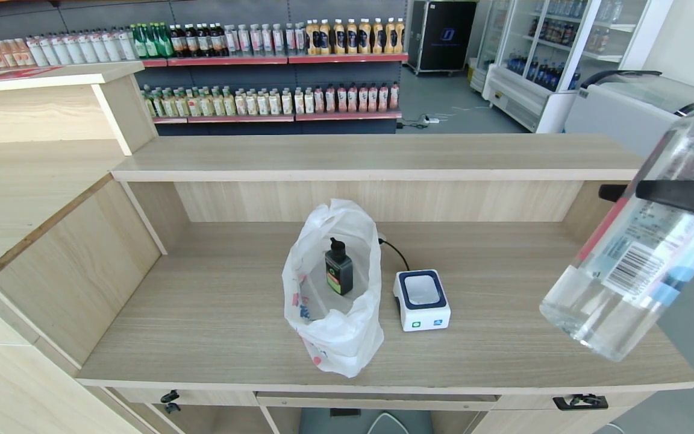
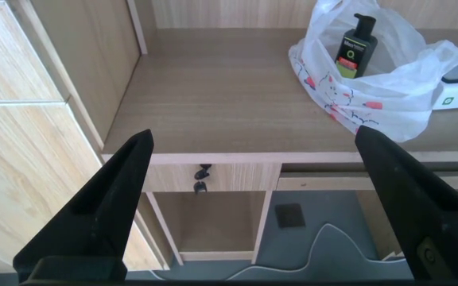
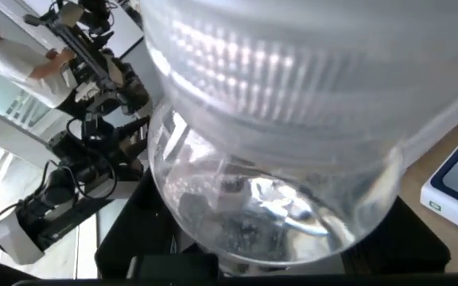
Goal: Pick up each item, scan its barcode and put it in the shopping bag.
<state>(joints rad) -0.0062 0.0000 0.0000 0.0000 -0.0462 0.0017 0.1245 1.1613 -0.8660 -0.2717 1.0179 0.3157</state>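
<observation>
My right gripper point(image 1: 636, 199) is shut on a clear water bottle point(image 1: 642, 253), holding it tilted high at the right, over the counter's right end, with its barcode label facing the head view. The same bottle point(image 3: 293, 119) looms close in the right wrist view. A white plastic shopping bag point(image 1: 335, 325) stands open mid-counter with a dark pump bottle point(image 1: 339, 268) upright inside. Just right of it sits the white barcode scanner point(image 1: 421, 299). My left gripper point(image 2: 253, 214) hangs open and holds nothing, in front of the counter's front left edge, with the bag point(image 2: 372, 71) farther off.
A raised ledge point(image 1: 377, 157) runs along the back of the counter, and a slanted wooden panel point(image 1: 82, 265) walls its left side. The scanner's black cable point(image 1: 395, 253) trails behind the bag. Drawer handles point(image 1: 579, 401) sit under the front edge. Drink shelves point(image 1: 275, 60) stand beyond.
</observation>
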